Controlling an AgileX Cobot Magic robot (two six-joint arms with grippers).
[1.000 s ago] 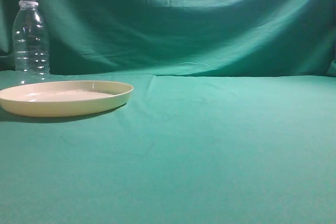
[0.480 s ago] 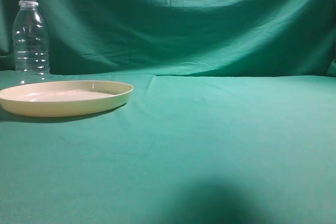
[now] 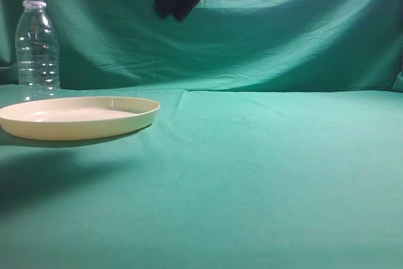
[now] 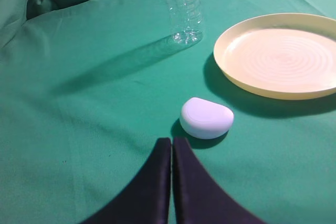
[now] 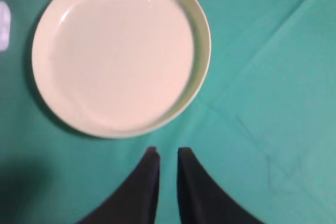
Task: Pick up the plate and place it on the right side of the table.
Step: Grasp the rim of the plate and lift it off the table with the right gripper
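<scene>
In the exterior view we start at the far left, where a clear plastic bottle (image 3: 37, 45) stands upright at the back of the worktop (image 3: 264, 174), just behind the plate (image 3: 79, 117). The plate, cream-yellow and shallow, lies flat at the left edge of the frame on the teal-green cloth, with a shadow spread on the cloth below and in front of it. Further right, at the top of the frame above the middle, a dark shape hangs in front of the backdrop; we take it for an arm, but we cannot tell which one.

In the left wrist view we see the bottle's lower part at the top centre, its shadow running to the left. A small white rounded object (image 4: 207, 118) lies on the cloth at centre, near the plate's rim, which fills the upper right. The left hand (image 4: 171, 145) sits at the bottom centre, its two dark fingers pressed together, closed on nothing.

In the right wrist view the plate (image 5: 121, 53) fills the upper left, seen from above, bare inside. The right hand (image 5: 168, 153) is at bottom centre, just below the plate's rim, its fingers parted by a narrow gap and gripping nothing, clear of the plate.
</scene>
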